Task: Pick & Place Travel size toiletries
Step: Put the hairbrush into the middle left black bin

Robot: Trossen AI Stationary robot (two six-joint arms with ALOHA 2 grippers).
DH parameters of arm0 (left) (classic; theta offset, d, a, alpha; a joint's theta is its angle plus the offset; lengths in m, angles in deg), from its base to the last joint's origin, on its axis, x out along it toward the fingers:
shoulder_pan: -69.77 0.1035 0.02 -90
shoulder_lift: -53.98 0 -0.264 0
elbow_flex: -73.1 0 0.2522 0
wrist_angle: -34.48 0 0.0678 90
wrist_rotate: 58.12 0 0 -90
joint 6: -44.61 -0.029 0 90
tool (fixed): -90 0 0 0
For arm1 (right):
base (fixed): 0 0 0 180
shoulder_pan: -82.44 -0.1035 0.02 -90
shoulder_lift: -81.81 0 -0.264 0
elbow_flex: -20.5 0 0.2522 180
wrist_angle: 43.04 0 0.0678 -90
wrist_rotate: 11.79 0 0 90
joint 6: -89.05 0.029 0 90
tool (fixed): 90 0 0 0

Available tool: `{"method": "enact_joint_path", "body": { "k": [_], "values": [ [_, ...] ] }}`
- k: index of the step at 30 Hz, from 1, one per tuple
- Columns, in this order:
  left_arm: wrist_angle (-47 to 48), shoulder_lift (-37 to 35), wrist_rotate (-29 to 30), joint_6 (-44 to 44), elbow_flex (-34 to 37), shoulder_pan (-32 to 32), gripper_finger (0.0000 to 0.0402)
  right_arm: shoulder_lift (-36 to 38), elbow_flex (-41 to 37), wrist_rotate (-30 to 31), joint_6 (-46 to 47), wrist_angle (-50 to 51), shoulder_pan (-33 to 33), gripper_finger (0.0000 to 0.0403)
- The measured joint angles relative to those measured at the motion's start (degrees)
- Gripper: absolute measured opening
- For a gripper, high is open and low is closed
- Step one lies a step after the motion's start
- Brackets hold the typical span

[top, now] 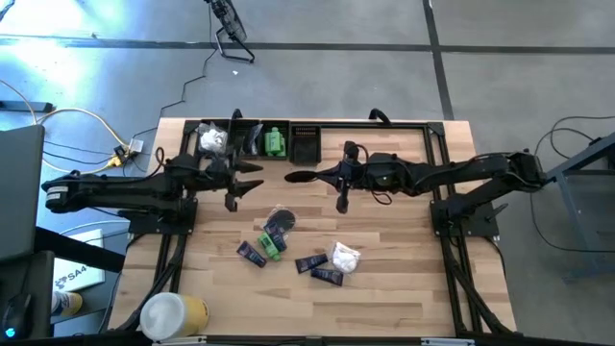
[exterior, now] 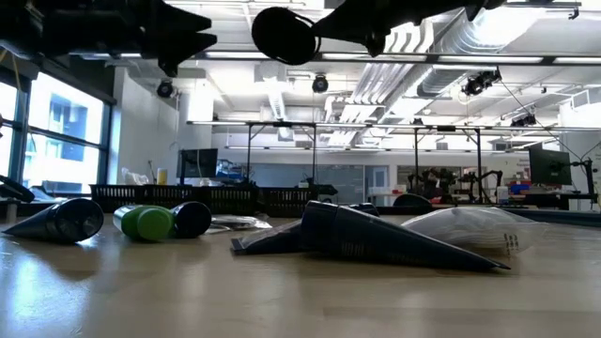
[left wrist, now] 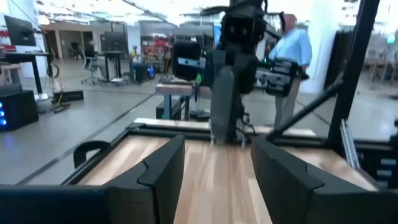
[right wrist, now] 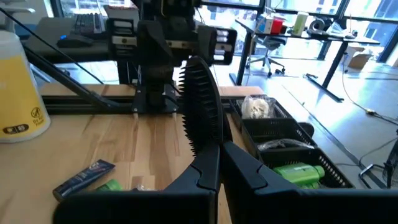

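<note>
My right gripper hovers above the table's far middle, shut on a round black disc. My left gripper faces it from the left, open and empty, a short way from the disc. On the table lie another black disc in clear wrap, a green bottle, dark sachets and a white packet. A black tray at the far edge holds a white packet, a clear-wrapped item and a green bottle. My right gripper pinches the black disc by its rim between the two fingers, which come level from the table's right. The disc stands on edge, its ridged rim toward the wrist camera and its round face toward the near edge. It is lifted clear.
A large white-and-yellow cylinder lies at the near left corner. The tray's rightmost compartment looks dark inside. Bare wood shows between the grippers and the loose items. A person stands in the room beyond.
</note>
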Motion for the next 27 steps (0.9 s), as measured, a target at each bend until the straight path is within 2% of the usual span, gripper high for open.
{"method": "enact_joint_path", "body": {
  "k": [10,17,27],
  "values": [
    [-2.63,9.10,1.00,-0.99,0.00,0.00,0.0184,0.00,0.00,-0.01,-0.83,-0.81,-0.13,0.0003],
    [-13.33,15.80,1.58,-1.01,0.00,0.02,0.0184,-0.02,0.00,0.11,-0.83,-1.33,-0.35,0.0003],
    [-16.85,20.58,1.47,-0.98,-2.68,0.02,0.0184,-0.02,0.00,0.55,-0.83,-1.33,-0.35,0.0003]
  ]
}}
